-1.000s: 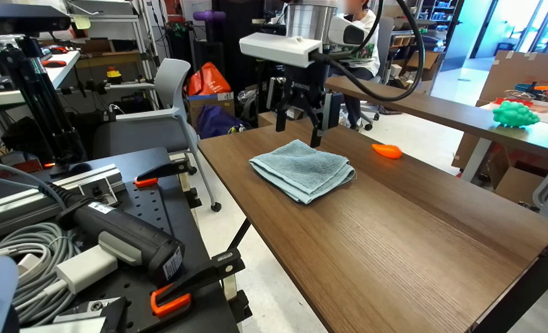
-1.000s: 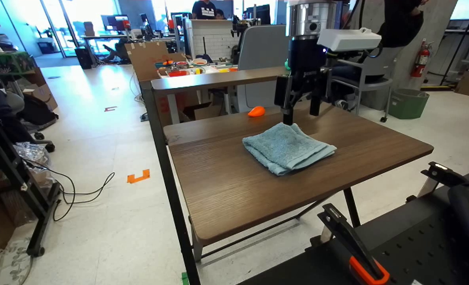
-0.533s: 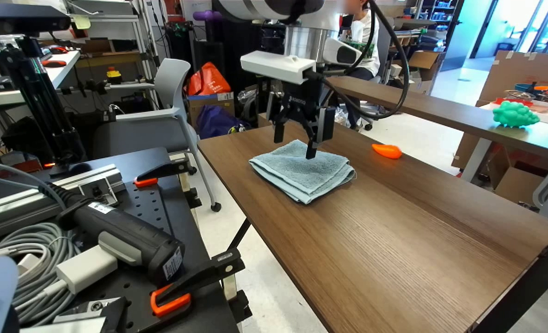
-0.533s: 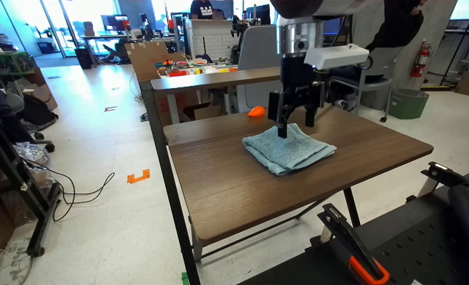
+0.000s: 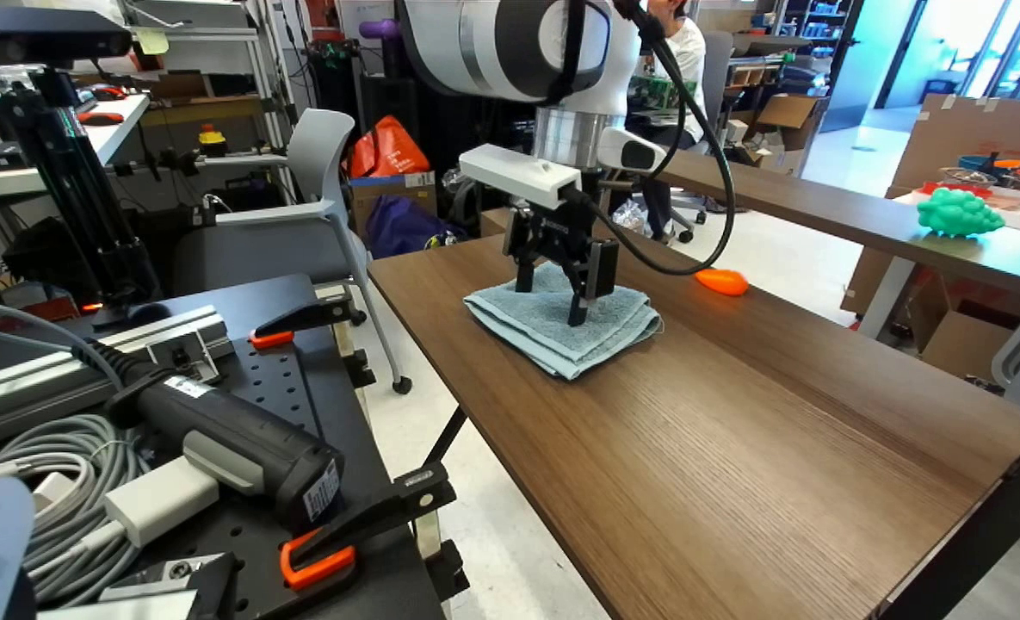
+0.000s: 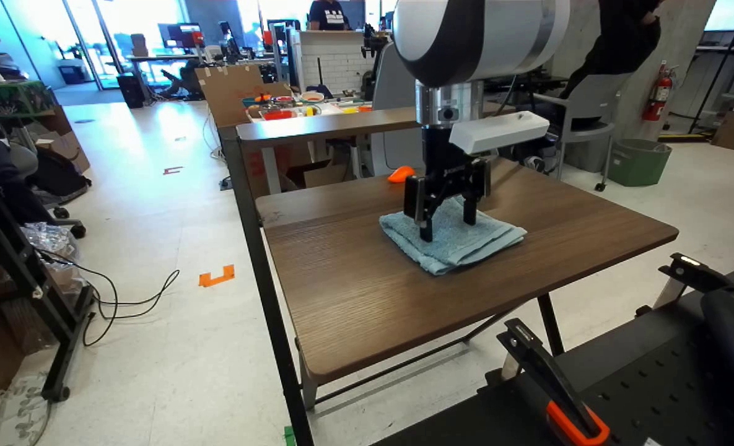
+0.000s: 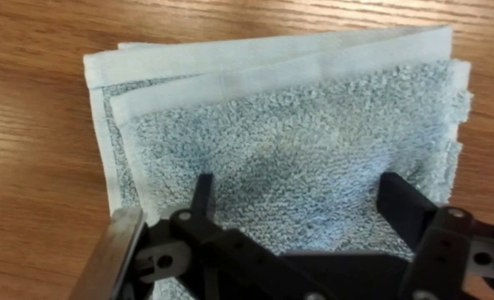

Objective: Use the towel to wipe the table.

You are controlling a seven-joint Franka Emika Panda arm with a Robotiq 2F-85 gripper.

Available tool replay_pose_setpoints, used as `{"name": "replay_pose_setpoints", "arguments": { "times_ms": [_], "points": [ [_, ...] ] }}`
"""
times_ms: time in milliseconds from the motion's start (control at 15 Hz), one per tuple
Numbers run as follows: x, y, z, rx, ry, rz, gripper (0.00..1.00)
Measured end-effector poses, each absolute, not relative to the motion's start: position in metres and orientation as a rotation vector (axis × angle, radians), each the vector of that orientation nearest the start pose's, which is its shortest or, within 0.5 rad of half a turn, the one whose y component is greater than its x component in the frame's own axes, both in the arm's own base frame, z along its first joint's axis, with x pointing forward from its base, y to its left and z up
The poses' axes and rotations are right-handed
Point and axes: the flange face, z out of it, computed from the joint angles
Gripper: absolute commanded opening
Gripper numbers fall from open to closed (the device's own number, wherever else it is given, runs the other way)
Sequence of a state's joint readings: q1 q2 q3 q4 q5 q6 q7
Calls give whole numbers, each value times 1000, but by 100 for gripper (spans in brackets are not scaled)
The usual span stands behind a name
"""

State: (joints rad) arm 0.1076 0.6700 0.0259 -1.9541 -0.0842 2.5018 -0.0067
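The towel (image 5: 570, 351), a pale blue-grey folded cloth with layered hems, lies flat on the dark brown wood-grain table (image 5: 699, 448). Both exterior views show my gripper (image 5: 551, 299) pointing down over the middle of the towel (image 6: 453, 251). Its fingertips (image 6: 426, 235) are at or just above the cloth; whether they touch it I cannot tell. In the wrist view, the gripper (image 7: 297, 177) is wide open, and the flat terry surface of the towel (image 7: 280, 129) spans the gap. No fold is pinched. The gripper body covers the towel's lower part there.
A small orange object (image 5: 723, 282) rests near the table's edge, beyond the towel. Beside the table stands a black perforated bench (image 5: 286, 387) bearing clamps and cables. A narrower raised brown surface (image 5: 862, 226) holds a green lumpy object (image 5: 959, 213). A black post (image 6: 252, 248) rises at one table end.
My gripper has come down almost straight over the towel's middle, fingers staying apart. The towel and the orange object have not moved.
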Motion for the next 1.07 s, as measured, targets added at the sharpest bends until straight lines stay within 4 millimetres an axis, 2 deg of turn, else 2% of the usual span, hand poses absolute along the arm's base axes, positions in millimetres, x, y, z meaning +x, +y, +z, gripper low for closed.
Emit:
{"name": "replay_pose_setpoints", "arguments": {
  "times_ms": [133, 800, 933, 1067],
  "points": [
    [590, 82, 112, -3138, -306, 187, 100],
    [592, 75, 113, -3105, -247, 175, 100],
    [601, 65, 110, -3104, -141, 196, 100],
    [617, 45, 103, -3094, 15, 216, 100]
  ]
}}
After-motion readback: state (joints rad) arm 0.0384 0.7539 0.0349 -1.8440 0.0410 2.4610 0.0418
